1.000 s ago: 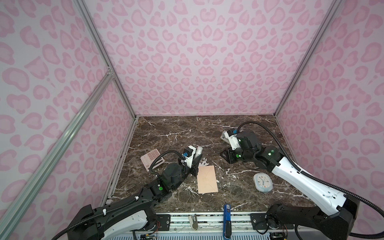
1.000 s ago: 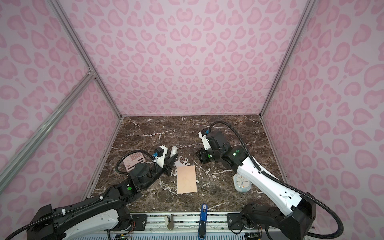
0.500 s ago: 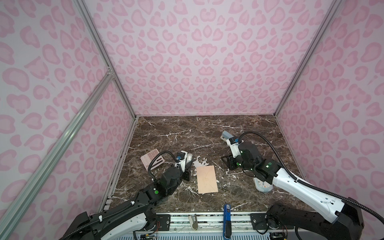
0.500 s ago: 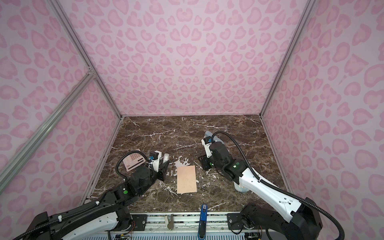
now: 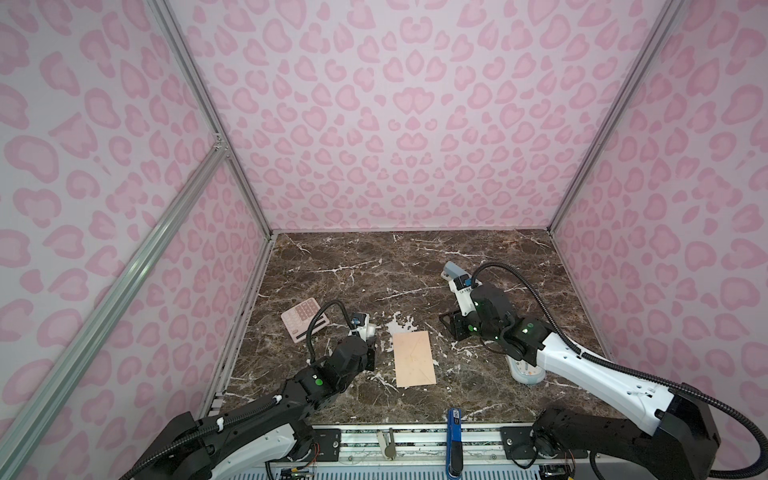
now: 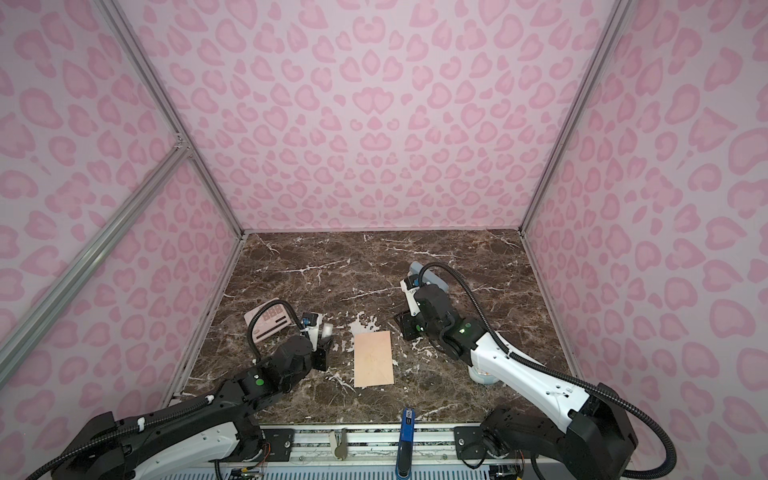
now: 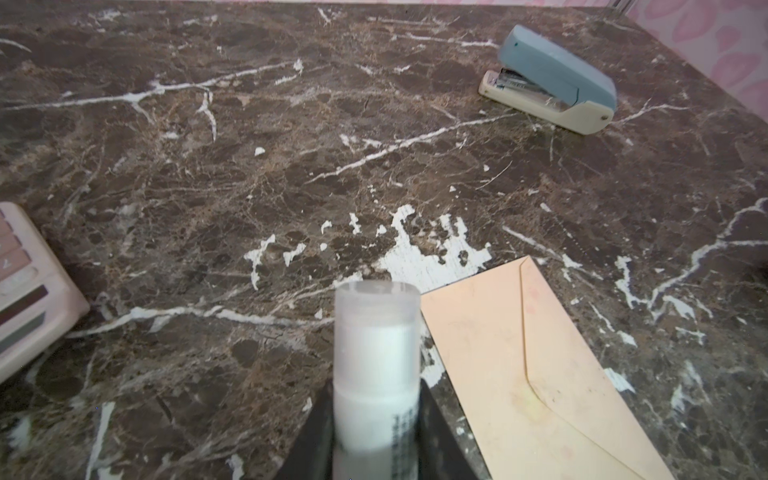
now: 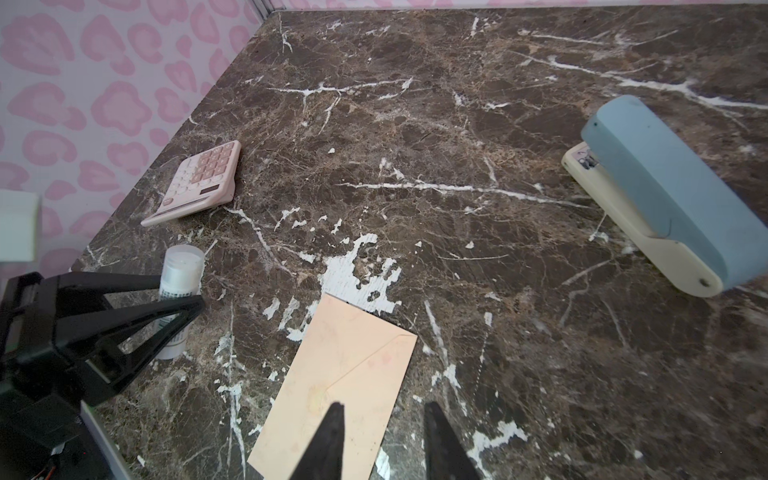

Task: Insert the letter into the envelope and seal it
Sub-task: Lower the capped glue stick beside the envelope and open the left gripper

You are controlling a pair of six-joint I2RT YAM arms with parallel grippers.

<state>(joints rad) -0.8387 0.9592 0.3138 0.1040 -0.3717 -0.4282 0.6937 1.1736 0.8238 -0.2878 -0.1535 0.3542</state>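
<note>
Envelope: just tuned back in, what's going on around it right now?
The envelope lies flat on the table with its flap folded down. Whether it is sealed I cannot tell, and no letter is in view. The left gripper is shut on a glue stick, held just left of the envelope. The right gripper is open and empty, just right of it. The stapler and calculator sit untouched farther off.

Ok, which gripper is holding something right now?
The left gripper: it is shut on the glue stick, left of the envelope. The right gripper has its jaws apart, empty.
</note>
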